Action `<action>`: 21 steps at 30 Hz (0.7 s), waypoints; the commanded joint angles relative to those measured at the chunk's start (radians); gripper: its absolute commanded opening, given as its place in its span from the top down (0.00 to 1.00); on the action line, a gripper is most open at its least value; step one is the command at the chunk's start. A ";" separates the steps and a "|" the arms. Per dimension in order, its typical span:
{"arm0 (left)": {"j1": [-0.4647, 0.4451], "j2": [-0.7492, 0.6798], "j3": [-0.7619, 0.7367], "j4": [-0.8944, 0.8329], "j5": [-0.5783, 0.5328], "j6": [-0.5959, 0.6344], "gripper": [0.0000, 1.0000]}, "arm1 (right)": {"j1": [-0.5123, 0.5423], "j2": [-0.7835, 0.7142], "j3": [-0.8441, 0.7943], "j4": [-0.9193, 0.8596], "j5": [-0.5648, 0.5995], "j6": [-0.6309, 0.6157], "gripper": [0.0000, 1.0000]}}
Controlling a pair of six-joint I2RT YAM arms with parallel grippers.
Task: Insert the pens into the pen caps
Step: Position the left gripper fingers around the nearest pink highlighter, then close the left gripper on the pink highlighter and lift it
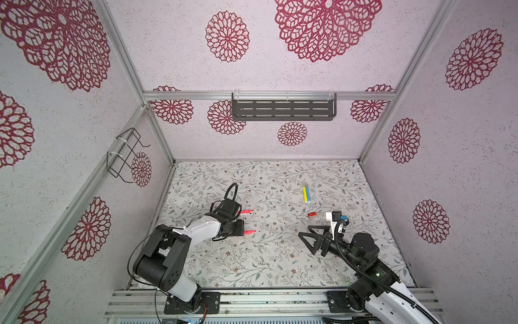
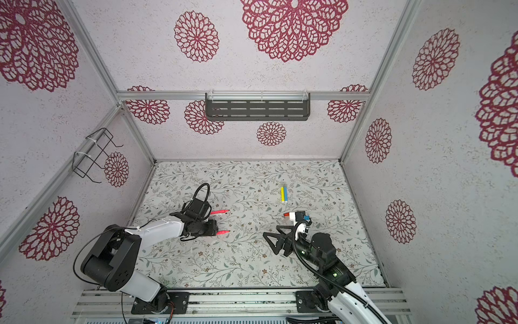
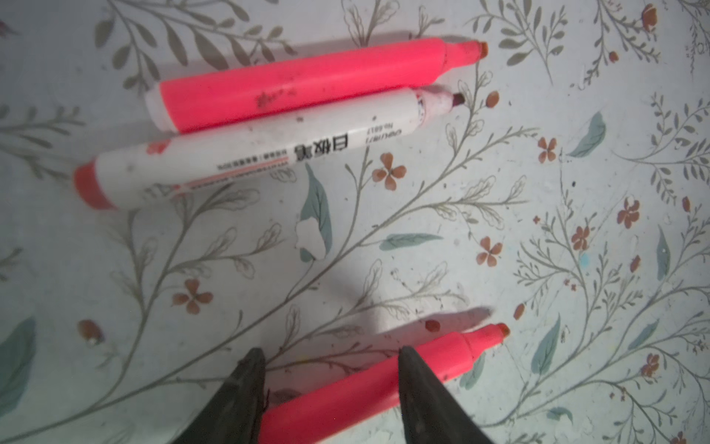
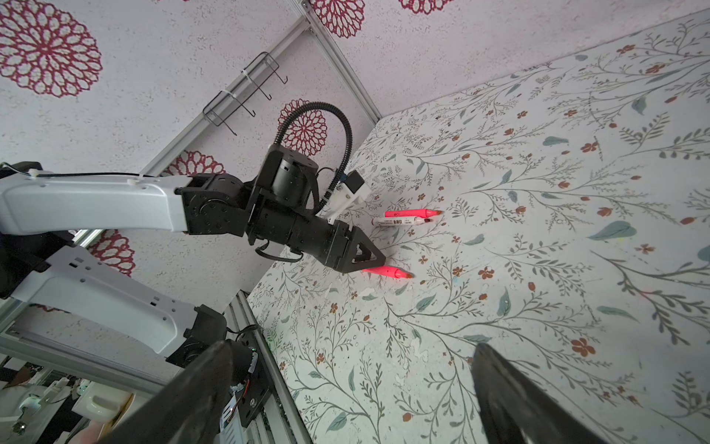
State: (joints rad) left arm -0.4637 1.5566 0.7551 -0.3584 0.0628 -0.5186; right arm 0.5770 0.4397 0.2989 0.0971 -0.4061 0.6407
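- Pink pen (image 3: 357, 392) lies between my part-open left gripper (image 3: 330, 357) jaws, low over the surface (image 1: 252, 261).
- My right gripper (image 1: 304, 237) jaws stand wide apart, empty.

Bright, even, diffuse light in both top views; wide-angle bend at edges. Left wrist view soft, slightly blurred, pink pen (image 3: 299, 82) overexposed, soft shadows cast toward upper right. Right wrist view sharp centre, fingers (image 4: 199, 399) at bottom out of focus.

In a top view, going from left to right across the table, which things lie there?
Left gripper open over a pink pen → yellow pen → blue pen → red pen cap.
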 commanded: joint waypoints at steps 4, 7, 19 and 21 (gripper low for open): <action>-0.045 -0.052 -0.018 -0.017 -0.005 -0.058 0.42 | 0.001 -0.002 -0.003 0.071 -0.011 0.032 0.02; -0.060 -0.057 -0.016 -0.024 -0.008 -0.072 0.42 | 0.001 -0.001 0.000 0.071 -0.013 0.032 0.02; -0.125 -0.036 -0.001 -0.056 0.015 -0.042 0.41 | 0.001 -0.009 -0.001 0.073 -0.021 0.032 0.02; -0.137 -0.031 0.001 -0.060 0.019 -0.036 0.41 | 0.002 -0.007 -0.001 0.075 -0.023 0.032 0.02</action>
State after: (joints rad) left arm -0.5819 1.5150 0.7414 -0.3950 0.0711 -0.5705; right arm 0.5770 0.4381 0.2867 0.1188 -0.4076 0.6590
